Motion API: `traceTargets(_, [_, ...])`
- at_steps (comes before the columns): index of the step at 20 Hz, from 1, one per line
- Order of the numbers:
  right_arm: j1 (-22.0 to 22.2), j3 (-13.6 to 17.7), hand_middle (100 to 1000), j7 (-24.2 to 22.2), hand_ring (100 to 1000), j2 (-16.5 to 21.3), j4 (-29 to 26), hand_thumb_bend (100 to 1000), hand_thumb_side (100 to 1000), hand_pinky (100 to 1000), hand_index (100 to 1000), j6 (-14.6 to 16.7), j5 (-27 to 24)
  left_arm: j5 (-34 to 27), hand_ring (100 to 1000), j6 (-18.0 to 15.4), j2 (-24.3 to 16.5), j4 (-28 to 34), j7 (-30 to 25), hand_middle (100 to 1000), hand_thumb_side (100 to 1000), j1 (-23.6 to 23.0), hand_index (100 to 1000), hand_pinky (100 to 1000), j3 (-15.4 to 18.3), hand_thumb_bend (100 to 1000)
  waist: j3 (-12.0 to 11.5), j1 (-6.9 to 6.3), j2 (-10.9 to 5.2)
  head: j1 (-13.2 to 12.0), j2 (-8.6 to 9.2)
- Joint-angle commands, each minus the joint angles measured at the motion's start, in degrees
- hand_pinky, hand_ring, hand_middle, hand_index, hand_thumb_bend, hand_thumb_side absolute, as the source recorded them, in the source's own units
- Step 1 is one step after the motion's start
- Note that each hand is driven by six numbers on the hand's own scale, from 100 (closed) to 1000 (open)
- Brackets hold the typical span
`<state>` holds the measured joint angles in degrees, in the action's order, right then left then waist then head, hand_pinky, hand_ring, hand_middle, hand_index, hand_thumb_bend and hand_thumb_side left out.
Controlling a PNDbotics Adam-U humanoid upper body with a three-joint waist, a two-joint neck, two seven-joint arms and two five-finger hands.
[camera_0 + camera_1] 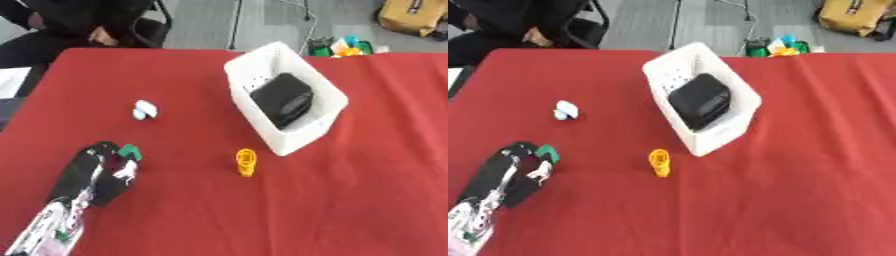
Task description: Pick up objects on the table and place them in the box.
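A white box [325, 90] stands on the red table [350, 200] right of centre, with a black boxy object [283, 98] lying inside it. A small yellow object [247, 162] stands on the cloth just in front of the box's near left corner. A small white and pale blue object [144, 109] lies to the left of the box. My left hand [98, 170] is at the lower left, its fingers curled round a small green object [130, 151] at its tip. My right hand shows in neither view.
A white sheet [10, 80] lies at the table's left edge. A person in dark clothes sits beyond the far left edge. Colourful items [346, 47] and a tan bag [416, 15] sit on the floor behind the table.
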<state>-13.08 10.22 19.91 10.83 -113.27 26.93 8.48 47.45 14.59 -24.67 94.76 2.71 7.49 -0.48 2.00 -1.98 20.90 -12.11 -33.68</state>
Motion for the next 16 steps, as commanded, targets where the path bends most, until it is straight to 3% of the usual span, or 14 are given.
traceTargets(1, [-0.42, 0.14, 640, -0.14, 768, 0.46, -1.32, 100, 1000, 755, 730, 0.16, -0.29, -0.35, 902, 0.33, -1.54, 0.04, 0.64, 784, 978, 0.09, 696, 1000, 0.26, 100, -0.11, 0.09, -0.77, -0.07, 0.48])
traceTargets(7, [-0.41, 0.26, 640, -0.03, 769, 0.45, -1.32, 100, 1000, 756, 730, 0.18, -0.29, -0.39, 860, 0.48, -1.53, -0.09, 1.11, 734, 939, 0.21, 639, 1000, 0.32, 100, -0.04, 0.10, -0.74, -0.02, 0.63])
traceTargets(16, [-0.38, 0.15, 641, -0.12, 769, 0.39, -1.32, 100, 1000, 757, 731, 0.08, -0.27, 0.64, 836, 0.06, -1.51, 0.58, 3.57, 717, 885, 0.28, 625, 1000, 0.27, 100, -0.07, 0.07, -0.67, 0.07, 0.69])
